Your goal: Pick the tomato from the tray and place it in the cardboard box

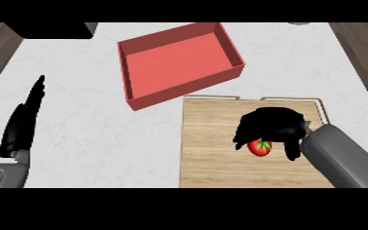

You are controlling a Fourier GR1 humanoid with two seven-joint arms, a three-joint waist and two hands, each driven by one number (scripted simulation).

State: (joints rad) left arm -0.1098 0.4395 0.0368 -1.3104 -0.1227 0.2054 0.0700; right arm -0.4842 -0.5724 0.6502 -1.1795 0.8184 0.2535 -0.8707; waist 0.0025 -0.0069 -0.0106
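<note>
A red tomato (pixel 259 147) with a green stem lies on the wooden tray (pixel 212 146) at the lower right. My right hand (pixel 271 124) hovers right over it, fingers curled down around it, and hides its upper part. Whether the tomato is lifted off the tray I cannot tell. The box (pixel 178 63), red-walled and open on top, sits on the white counter just beyond the tray's far left corner. My left hand (pixel 22 122) rests at the left edge with straight fingers pointing up.
A dark object (pixel 50 28) sits at the counter's far left corner. White counter stretches between the left hand and the tray. The tray has handle cut-outs (pixel 287 99) along its far edge.
</note>
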